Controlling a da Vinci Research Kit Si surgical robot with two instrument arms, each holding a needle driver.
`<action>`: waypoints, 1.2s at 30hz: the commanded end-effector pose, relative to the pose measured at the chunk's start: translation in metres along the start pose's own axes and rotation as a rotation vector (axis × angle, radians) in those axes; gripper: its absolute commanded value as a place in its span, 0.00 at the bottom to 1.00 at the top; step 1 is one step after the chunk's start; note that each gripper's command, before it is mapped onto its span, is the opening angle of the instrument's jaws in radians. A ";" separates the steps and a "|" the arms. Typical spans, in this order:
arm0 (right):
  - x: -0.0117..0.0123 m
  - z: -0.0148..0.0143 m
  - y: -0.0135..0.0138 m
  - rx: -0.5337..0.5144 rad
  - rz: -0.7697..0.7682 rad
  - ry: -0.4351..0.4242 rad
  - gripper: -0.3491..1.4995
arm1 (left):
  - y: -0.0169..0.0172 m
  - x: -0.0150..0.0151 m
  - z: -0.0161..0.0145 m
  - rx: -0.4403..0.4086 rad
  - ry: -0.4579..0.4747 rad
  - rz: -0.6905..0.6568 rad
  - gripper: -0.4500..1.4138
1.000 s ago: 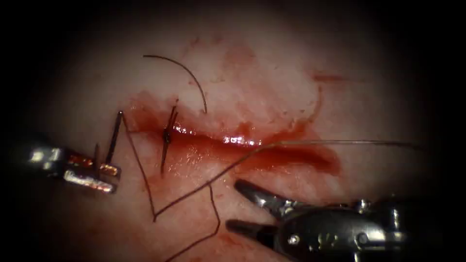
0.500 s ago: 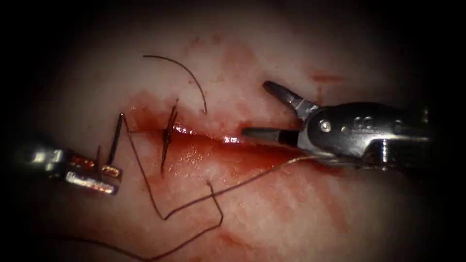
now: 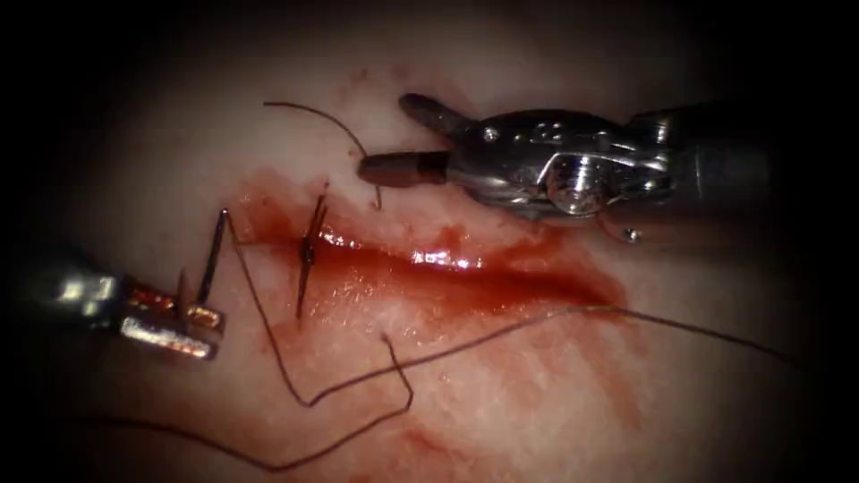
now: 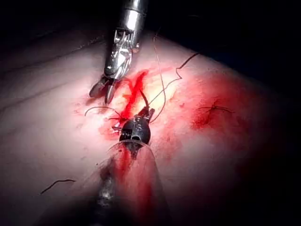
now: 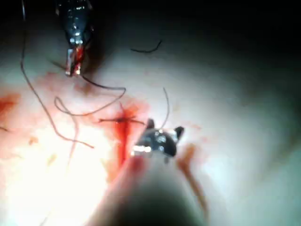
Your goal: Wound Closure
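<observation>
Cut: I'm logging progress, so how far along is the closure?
Done: one stitch crosses the cut. In hand: the left end effector grips the needle left of the stitch, tissue entry unclear, thread trailing; the right end effector is open, empty. Left: right of the stitch, the cut gapes.

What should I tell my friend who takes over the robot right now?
Left claw: shut on the needle, gripped away from its thread end, at the cut's left end, apparently clear of the tissue.
Right claw: open, empty, above the cut, beside a loose thread tail.
Thread trails below the cut.
Done: one stitch.
Left: the cut right of it is open.
</observation>
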 end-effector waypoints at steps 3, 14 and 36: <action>-0.0007 0.0022 0.0008 -0.009 0.007 -0.017 0.52 | -0.0001 -0.0004 0.0007 -0.002 0.001 0.000 0.00; -0.0025 0.0054 0.0005 0.070 0.036 -0.049 0.15 | -0.0001 -0.0004 0.0008 -0.004 -0.005 0.000 0.00; 0.0007 0.0007 0.0008 0.054 0.115 0.049 0.00 | -0.0002 -0.0007 0.0006 -0.009 -0.010 0.003 0.00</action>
